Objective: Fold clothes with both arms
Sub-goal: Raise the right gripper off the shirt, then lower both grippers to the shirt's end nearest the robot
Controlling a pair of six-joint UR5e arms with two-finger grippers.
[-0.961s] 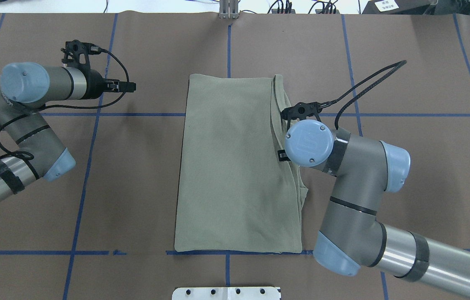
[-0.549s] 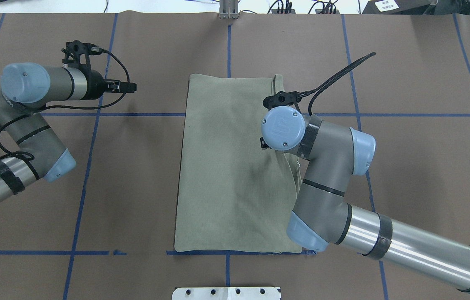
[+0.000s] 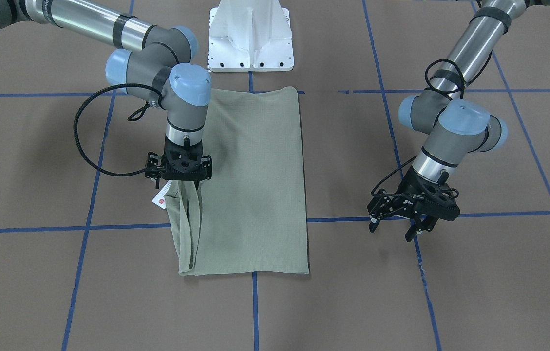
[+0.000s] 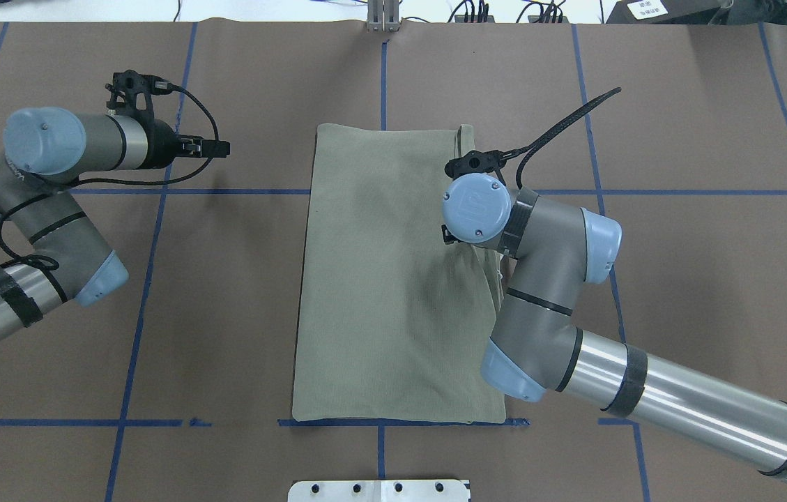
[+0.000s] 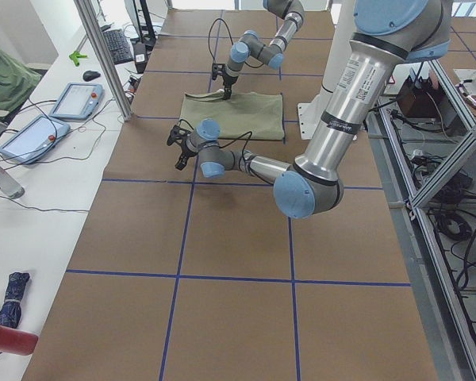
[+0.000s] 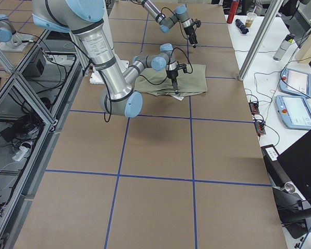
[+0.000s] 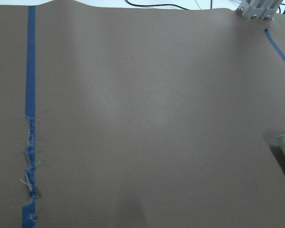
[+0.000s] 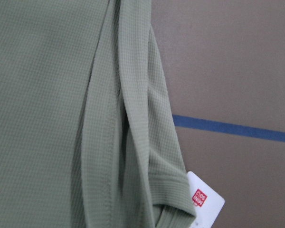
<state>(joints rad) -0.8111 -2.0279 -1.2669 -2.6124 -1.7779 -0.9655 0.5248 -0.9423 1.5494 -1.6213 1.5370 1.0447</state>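
The shirt [image 4: 379,279] lies mid-table [image 4: 240,314] as a long, narrow rectangle running away from the robot, its near short edge along a blue tape line [image 4: 51,422]. The step in hand looks like tidying the long edge on the robot's right, where loose layers ridge up instead of lying flat. The right gripper [image 3: 182,184] points straight down at that edge, about midway along it. Its jaws are open just above the gathered layers: cloth lies beneath them in a ridge, creases fan out from the spot, and the white hang tag [image 3: 160,200] lies just beside. The left gripper [image 3: 416,233] hangs well apart from the shirt over bare table, jaws wide open and holding nothing. As I judge it, the next move calls for gripping the edge and carrying it outward to the robot's right without dragging the layers beneath, then letting go so it lies straight. A crosswise fold after that would need both arms at the short edges. The long edge on the robot's left is straight and flat, and a wide band of brown table separates it from the left gripper, so that arm has room to come in. The right arm's elbow overhangs the near right corner, which crowds any grasp there.
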